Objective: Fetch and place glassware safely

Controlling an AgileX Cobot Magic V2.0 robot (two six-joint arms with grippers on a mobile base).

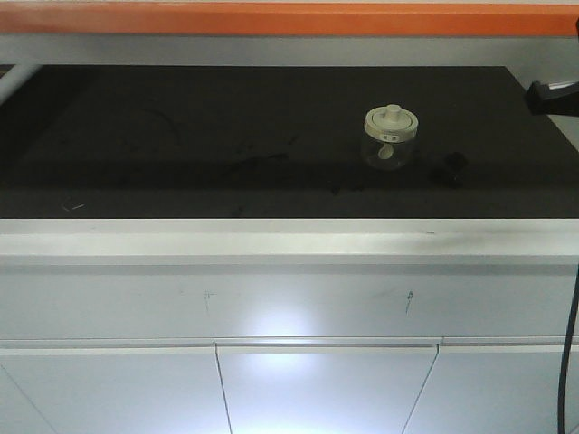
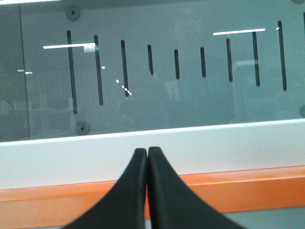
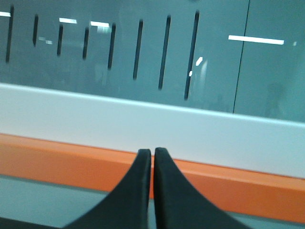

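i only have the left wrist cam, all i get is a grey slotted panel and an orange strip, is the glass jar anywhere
Observer: Yes. The front view shows the jar standing upright on the black countertop, right of centre.
Operator: lid on it
Observer: Yes, the cream lid with its knob sits on top.
Operator: right gripper near it
Observer: It does not look so. In its own wrist view the right gripper is shut and faces an orange strip, with no jar in sight.
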